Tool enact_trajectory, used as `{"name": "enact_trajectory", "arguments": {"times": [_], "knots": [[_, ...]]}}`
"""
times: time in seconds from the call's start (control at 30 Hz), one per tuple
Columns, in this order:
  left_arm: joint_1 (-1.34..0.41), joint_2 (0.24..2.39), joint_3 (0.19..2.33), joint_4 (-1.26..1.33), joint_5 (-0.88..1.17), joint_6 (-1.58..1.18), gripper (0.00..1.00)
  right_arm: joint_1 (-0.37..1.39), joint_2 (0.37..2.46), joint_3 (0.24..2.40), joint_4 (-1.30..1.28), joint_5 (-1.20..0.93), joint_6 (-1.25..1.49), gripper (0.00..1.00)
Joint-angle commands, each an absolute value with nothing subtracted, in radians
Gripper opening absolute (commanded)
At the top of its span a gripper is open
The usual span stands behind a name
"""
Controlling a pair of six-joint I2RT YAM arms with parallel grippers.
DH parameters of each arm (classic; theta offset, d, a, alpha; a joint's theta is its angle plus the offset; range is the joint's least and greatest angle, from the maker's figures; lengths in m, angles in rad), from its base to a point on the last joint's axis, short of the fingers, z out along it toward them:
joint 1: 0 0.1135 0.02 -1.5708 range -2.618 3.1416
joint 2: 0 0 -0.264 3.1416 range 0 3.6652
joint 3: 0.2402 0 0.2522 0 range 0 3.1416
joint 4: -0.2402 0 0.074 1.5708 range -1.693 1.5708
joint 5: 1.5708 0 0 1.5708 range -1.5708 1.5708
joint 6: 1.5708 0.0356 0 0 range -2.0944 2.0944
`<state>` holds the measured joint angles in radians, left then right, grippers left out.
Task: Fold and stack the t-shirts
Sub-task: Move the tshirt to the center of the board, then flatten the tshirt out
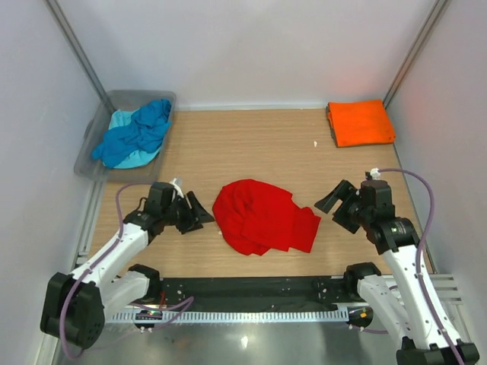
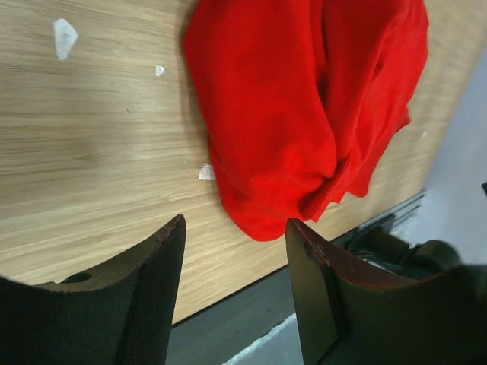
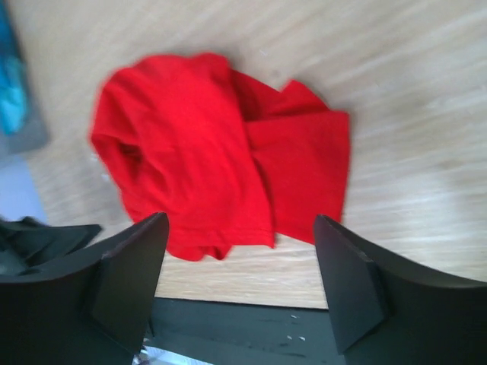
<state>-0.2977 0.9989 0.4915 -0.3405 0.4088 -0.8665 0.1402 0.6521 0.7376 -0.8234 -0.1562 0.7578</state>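
A bright red t-shirt (image 1: 262,217) lies crumpled in a heap at the middle of the wooden table (image 1: 251,144); it also fills the left wrist view (image 2: 304,106) and the right wrist view (image 3: 213,160). An orange t-shirt (image 1: 360,122) lies folded at the back right. Blue and pale turquoise t-shirts (image 1: 135,135) are piled in the grey tub (image 1: 95,148) at the back left. My left gripper (image 1: 199,214) is open just left of the red shirt, holding nothing. My right gripper (image 1: 333,205) is open just right of it, also with nothing between its fingers.
White walls with metal posts close in the table on three sides. A black rail (image 1: 251,287) runs along the near edge between the arm bases. Small white specks (image 2: 65,36) dot the wood.
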Motion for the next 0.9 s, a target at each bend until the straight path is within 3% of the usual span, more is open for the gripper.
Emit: {"name": "enact_trajectory", "arguments": {"times": [0.0, 0.13, 0.4, 0.6, 0.87], "knots": [[-0.426, 0.959, 0.555, -0.334, 0.278, -0.805, 0.57, 0.140, 0.713, 0.671, -0.799, -0.175, 0.739, 0.75], [-0.517, 1.037, 0.583, -0.328, 0.209, -0.813, 0.59, 0.166, 0.767, 0.611, -0.733, -0.195, 0.765, 0.66], [-0.600, 1.106, 0.529, -0.258, 0.138, -0.877, 0.64, 0.317, 0.668, 0.411, -0.566, -0.193, 0.995, 0.54], [-0.609, 1.115, 0.486, -0.156, 0.153, -0.896, 0.66, 0.462, 0.661, 0.364, -0.537, -0.124, 1.074, 0.53], [-0.643, 1.060, 0.551, -0.255, 0.046, -0.841, 0.67, 0.659, 0.775, 0.390, -0.491, 0.018, 1.159, 0.53]]}}
